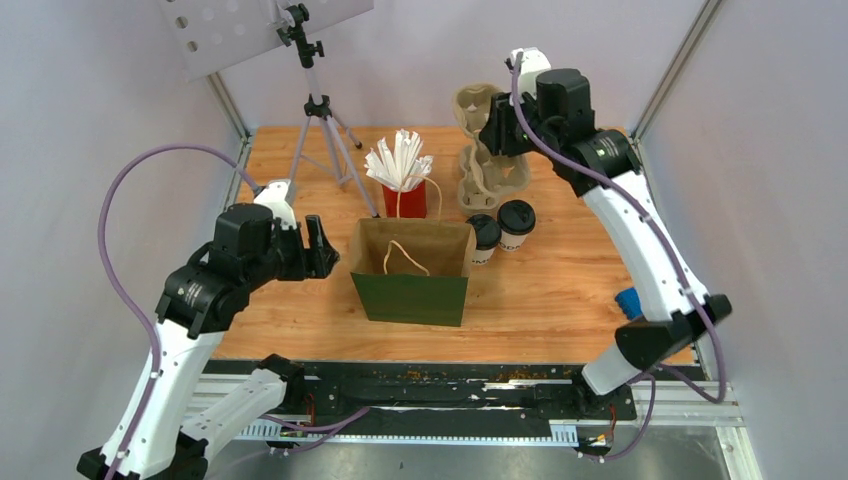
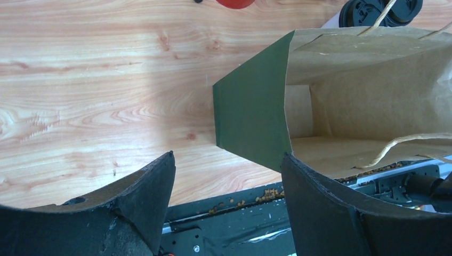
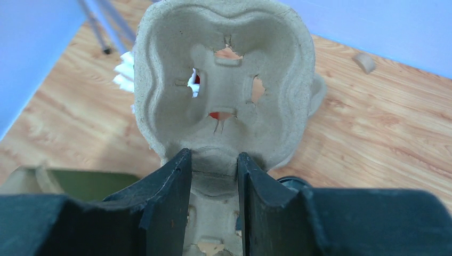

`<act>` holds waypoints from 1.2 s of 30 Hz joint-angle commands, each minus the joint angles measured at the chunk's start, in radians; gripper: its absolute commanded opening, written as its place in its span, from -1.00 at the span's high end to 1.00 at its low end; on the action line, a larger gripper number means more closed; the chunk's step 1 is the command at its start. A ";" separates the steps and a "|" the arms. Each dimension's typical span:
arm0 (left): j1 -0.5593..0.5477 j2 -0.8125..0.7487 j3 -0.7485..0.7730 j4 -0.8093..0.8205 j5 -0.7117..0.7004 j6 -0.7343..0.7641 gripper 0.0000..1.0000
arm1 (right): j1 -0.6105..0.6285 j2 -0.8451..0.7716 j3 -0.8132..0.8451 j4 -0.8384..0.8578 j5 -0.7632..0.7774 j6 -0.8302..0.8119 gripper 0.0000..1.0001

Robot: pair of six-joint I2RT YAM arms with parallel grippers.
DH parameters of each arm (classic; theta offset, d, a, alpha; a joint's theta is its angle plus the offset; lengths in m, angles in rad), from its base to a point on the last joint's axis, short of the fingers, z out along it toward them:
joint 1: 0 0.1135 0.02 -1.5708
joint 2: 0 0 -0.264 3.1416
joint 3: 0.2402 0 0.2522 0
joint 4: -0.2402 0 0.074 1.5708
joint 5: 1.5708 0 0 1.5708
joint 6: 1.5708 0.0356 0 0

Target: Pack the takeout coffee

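Pulp tray (image 3: 229, 85) hangs pinched in the right gripper (image 3: 213, 157) behind the bag (image 1: 410, 298), likely to carry the two cups (image 1: 485, 238) standing just behind the bag, while the left gripper (image 2: 228, 157) sits wide open beside it, maybe to steady it.

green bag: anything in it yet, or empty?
Empty, as far as visible: only bare brown paper inside the bag; both coffee cups stand outside, behind it.

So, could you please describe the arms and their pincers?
The left arm and right arm have white shells, black joints and a lilac cable each. The left pincer and right pincer have matte black, wedge-shaped fingers with scuffed edges.
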 commanded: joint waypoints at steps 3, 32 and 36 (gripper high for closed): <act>-0.002 0.059 0.091 0.004 0.035 -0.050 -0.55 | 0.072 -0.269 -0.156 0.089 -0.122 -0.009 0.43; -0.002 0.118 -0.035 0.167 0.147 -0.164 -0.10 | 0.336 -0.336 -0.565 0.627 -0.435 -0.306 0.42; -0.002 0.131 -0.038 0.179 0.155 -0.170 0.00 | 0.340 -0.332 -0.595 0.641 -0.470 -0.338 0.41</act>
